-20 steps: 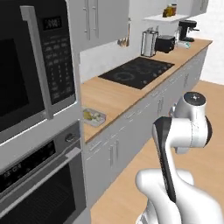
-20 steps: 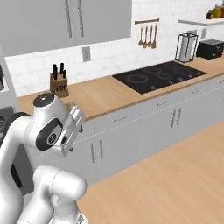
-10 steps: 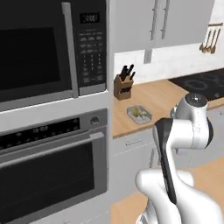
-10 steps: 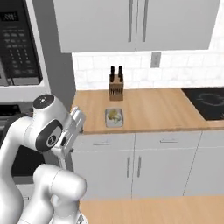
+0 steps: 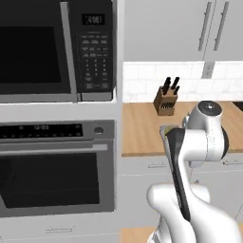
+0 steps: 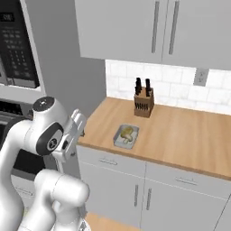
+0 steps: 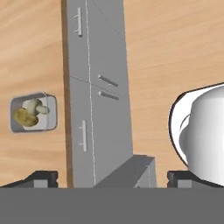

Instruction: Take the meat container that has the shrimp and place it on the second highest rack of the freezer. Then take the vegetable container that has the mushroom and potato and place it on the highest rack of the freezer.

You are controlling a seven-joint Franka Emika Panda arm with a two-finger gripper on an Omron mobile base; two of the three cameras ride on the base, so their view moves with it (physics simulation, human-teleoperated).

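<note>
Sitting on the wooden counter (image 6: 180,131), the vegetable container (image 6: 126,136) rests near the counter's front edge, a short way in front of the knife block (image 6: 144,102) that stands against the tiled wall. A yellow-brown potato (image 7: 24,117) and a pale mushroom (image 7: 36,106) lie side by side in the tray, touching each other. In the left base view the tray is mostly hidden behind the white arm; only a sliver of its rim (image 5: 164,128) shows, again in front of the knife block (image 5: 166,101). To the side of the counter stands a tall unit with a microwave (image 5: 57,50) above a black-fronted oven (image 5: 54,168). Grey cabinet doors (image 6: 131,189) with bar handles run below the counter, and wall cabinets (image 6: 149,29) hang above it. The arm is folded close to the base, its hand pointing down, off the counter's front edge. The gripper (image 7: 112,179) shows two dark fingertips (image 7: 41,178) spread far apart with nothing between them, so the claw is released. Seen from the hand, the tray lies beyond the cabinet fronts, well apart from the fingertips.
</note>
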